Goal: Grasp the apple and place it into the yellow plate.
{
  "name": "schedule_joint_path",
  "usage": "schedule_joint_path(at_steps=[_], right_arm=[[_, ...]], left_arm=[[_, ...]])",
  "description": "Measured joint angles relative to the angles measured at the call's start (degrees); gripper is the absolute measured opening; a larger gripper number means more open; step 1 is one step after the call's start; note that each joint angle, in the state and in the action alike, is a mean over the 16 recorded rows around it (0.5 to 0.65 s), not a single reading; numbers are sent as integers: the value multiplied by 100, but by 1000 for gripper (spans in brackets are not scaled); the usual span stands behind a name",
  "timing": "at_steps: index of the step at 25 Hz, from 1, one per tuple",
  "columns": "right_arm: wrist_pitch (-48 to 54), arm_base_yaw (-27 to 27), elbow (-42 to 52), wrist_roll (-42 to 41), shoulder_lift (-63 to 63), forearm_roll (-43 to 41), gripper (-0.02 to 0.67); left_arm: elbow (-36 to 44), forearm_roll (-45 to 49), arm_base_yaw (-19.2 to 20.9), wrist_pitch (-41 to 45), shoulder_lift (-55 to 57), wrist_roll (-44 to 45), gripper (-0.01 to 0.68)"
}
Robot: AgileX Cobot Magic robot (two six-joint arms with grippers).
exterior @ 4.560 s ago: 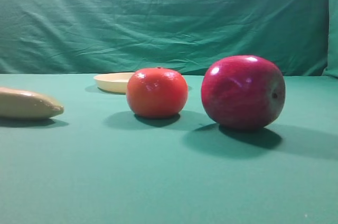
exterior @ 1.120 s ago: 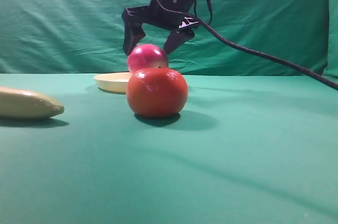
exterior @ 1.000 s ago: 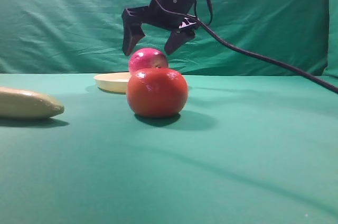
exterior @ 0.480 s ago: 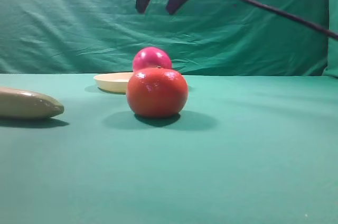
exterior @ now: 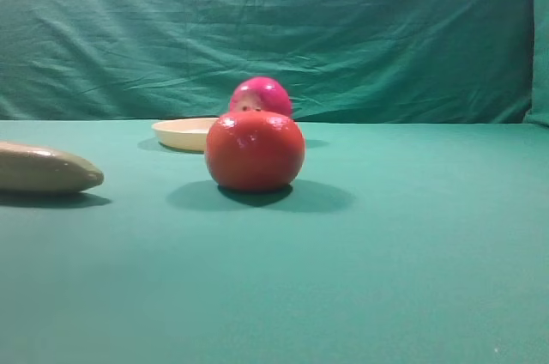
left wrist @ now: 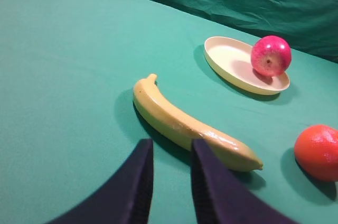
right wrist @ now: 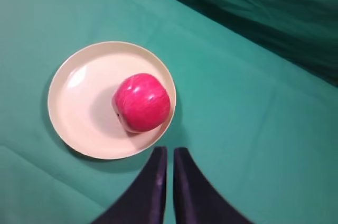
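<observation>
Looking down my right wrist camera, I see the right gripper (right wrist: 168,182) with its jaws pressed together and holding nothing. Just ahead of its fingertips and slightly left, the apple (right wrist: 141,102) sits inside the plate (right wrist: 79,105), toward the rim nearest the gripper. My left gripper (left wrist: 168,182) has its jaws a little apart, empty, with the banana (left wrist: 185,123) lying just beyond its fingertips and the red fruit (left wrist: 318,151) off to its right.
</observation>
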Motion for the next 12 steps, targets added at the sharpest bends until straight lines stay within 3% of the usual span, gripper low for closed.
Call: schedule_joint_path(at_steps=[12], right_arm=[[-1167,0,3126,56,-2310,184,0]], left_arm=[[0,0,0,0,0,0,157]])
